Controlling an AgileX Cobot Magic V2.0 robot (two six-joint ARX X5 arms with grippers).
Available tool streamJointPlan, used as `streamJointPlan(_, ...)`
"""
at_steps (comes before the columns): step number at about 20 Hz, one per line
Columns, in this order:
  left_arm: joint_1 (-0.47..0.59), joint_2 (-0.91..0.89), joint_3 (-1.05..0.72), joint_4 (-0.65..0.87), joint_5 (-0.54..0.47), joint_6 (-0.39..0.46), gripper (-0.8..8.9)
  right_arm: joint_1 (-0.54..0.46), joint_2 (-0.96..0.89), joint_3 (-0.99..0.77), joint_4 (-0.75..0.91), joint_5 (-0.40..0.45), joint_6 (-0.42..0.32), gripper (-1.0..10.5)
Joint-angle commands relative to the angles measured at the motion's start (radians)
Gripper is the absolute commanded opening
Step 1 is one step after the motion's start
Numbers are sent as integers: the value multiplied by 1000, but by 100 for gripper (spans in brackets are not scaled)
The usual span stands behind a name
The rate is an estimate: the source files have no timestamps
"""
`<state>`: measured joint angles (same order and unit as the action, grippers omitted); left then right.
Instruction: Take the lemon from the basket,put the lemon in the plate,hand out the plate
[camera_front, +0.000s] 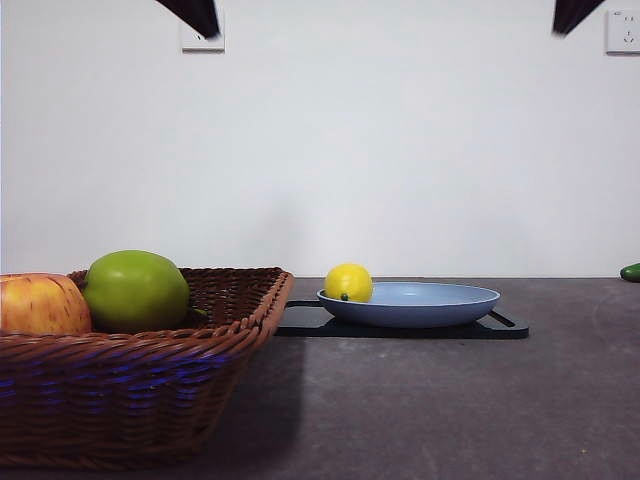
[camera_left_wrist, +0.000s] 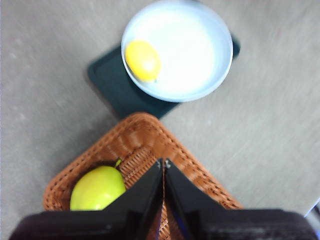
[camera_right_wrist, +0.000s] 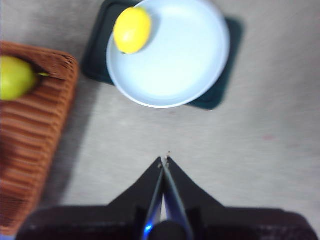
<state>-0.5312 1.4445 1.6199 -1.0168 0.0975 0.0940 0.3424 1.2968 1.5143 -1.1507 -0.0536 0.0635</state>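
Basket at the left holds only a green apple and a red-yellow apple; we find the lemon already resting inside the plate at its basket-side rim, on the black tray. Left gripper above the basket and right gripper above bare table are both clenched and empty. We judge only the hand-out of the plate remains.
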Motion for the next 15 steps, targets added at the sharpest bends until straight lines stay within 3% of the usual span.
streamJointPlan(1, 21, -101, -44, 53, 14, 11, 6, 76, -102, -64, 82, 111, 45, 4)
streamJointPlan(4, 47, -286, -212, 165, 13, 11, 6, 151, -276, -231, 249, 212, 78, 4)
streamJointPlan(10, 61, -781, -716, 457, 2, -10, 6, 224, -591, -703, 699, 234, 72, 4)
streamJointPlan(15, 61, -1107, -1007, 538, -58, -70, 6, 236, -734, -999, 937, 325, 59, 4)
